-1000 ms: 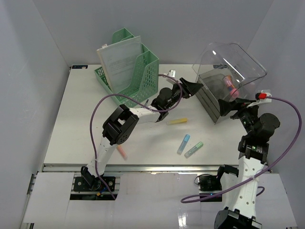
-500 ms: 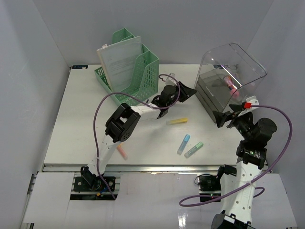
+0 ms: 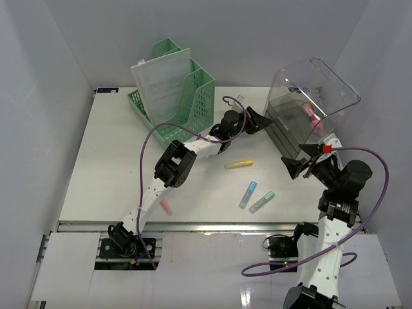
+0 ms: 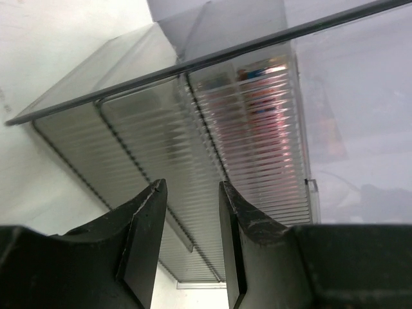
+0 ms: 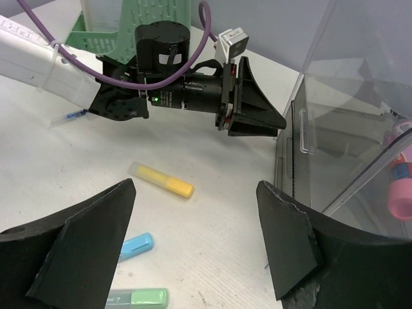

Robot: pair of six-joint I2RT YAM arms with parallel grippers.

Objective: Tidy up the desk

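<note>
1. Across the whole top view spreads the white table [image 3: 96, 167]. Its metal rail [image 3: 212, 224] runs along the near edge, just ahead of the two arm bases.
2. At the far left of the table stands a green file holder [image 3: 193, 106], with a pale booklet [image 3: 161, 77] leaning upright inside it.
3. At the far right stands a clear case [image 3: 322, 80] with ribbed drawers [image 4: 251, 129] at its base. A pink marker [image 3: 311, 114] shows through its clear wall.
4. The left gripper [image 4: 192, 193] reaches across the table from the left and points at the drawer fronts, close to them. Whether it touches them cannot be told. Its jaws stand a little apart with nothing between them.
5. The right gripper [image 5: 196, 187] hangs above the table by the near corner of the case. Its jaws are spread wide and hold nothing.
6. A yellow highlighter [image 3: 239, 163] lies flat on the table, on the near side of the left gripper.
7. Nearer the rail, a blue highlighter [image 3: 248, 193] and a green highlighter [image 3: 262, 201] lie just beside each other.
8. A salmon marker [image 3: 165, 206] lies close to the rail, just beside the lower link of the left arm.
9. A purple cable [image 3: 145, 161] loops along the left arm, and one like it hangs from the right arm.
</note>
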